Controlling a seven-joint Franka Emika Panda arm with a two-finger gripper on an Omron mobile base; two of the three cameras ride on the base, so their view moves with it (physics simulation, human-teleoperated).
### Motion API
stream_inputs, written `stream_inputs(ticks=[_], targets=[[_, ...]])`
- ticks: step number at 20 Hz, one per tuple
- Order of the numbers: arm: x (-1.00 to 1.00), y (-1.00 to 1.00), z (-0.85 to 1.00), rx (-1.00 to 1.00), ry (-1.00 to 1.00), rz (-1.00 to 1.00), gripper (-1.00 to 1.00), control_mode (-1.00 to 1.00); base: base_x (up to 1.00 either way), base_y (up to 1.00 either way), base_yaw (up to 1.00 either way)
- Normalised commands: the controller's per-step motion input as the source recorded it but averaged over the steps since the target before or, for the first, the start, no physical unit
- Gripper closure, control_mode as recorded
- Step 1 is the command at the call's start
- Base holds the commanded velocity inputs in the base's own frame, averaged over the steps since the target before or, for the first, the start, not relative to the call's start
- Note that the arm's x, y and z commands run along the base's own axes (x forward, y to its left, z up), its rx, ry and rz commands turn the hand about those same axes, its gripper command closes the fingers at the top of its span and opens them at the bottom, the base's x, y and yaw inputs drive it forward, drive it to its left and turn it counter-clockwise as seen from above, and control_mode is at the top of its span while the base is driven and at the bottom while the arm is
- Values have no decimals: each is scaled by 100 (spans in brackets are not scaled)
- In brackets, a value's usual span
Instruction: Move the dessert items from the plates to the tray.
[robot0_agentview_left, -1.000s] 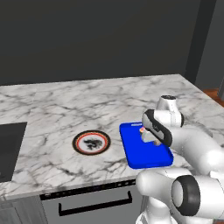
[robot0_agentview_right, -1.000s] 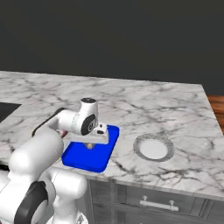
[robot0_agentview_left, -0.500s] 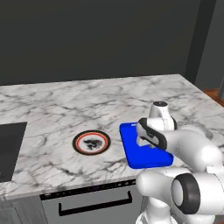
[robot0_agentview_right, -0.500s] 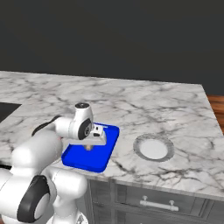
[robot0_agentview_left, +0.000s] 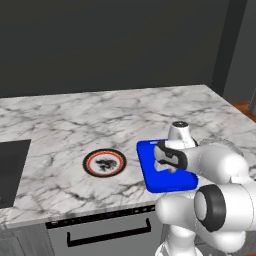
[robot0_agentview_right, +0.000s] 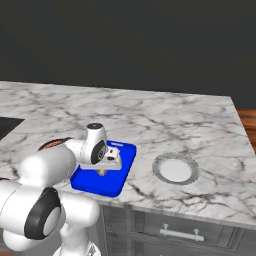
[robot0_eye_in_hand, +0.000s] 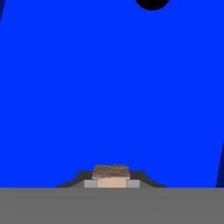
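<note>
Nearest to us, in the hand view, we see the tan-brown lump (robot0_eye_in_hand: 111, 175) pinched between the gripper (robot0_eye_in_hand: 111, 183) fingers, its flat top facing the camera and its longer side running across, from one finger to the other. The jaws are almost fully closed, with only the lump between them, and we count it as held.

Just past it lies the blue tray (robot0_eye_in_hand: 109, 87), filling the space beneath the hand (a small dark round spot sits at the top edge of that view; we cannot tell what it is).

From the right base view, the gripper (robot0_agentview_right: 103, 171) hangs low over the tray (robot0_agentview_right: 87, 182), the lump (robot0_agentview_right: 103, 172) a tan speck under the fingers. Its long side points away from the counter's front edge.

Compared with a second ago, the hand has come down closer to the tray.

Further off, the patterned plate (robot0_agentview_left: 104, 163) sits left of the tray (robot0_agentview_left: 150, 172), and the pale plate (robot0_agentview_right: 175, 169) lies to its right on the marble counter (robot0_agentview_right: 165, 125).
</note>
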Motion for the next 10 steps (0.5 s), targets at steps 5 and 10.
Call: stream_inputs(ticks=[5,10], targets=[[0,1,-28,0,0,0,100,-100,0,0,0],[0,0,-15,0,0,0,100,-100,0,0,0]])
